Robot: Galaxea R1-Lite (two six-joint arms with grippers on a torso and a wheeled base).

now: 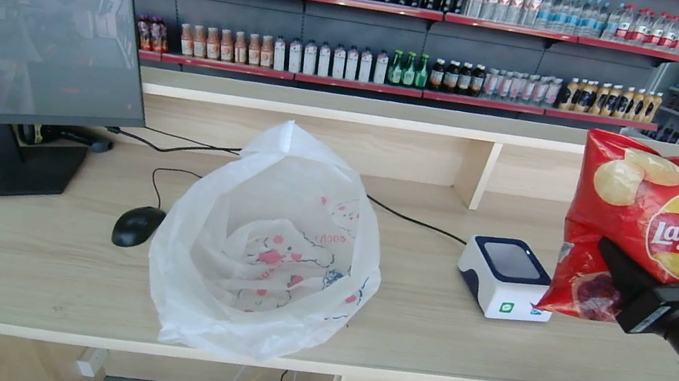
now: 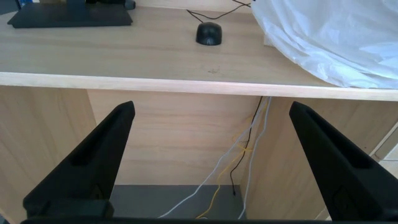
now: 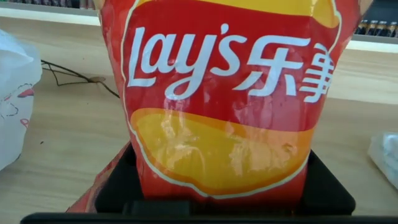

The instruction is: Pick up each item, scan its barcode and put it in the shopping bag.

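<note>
Aloft, glossy red-and-yellow chip bag [image 1: 651, 204] tight between right jaws; left jaws agape, empty.

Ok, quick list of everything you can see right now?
bag: one, white, open, mid counter
scanner: one, white and navy, right of the bag
chips: one, red, held above the counter, right of the scanner
mouse: one, black, left of the bag
monitor: one, black, counter's left end
bottles: many, mixed, shelves behind
left gripper: black, open, before the counter, just above its top
right gripper: black, shut on the chips
</note>
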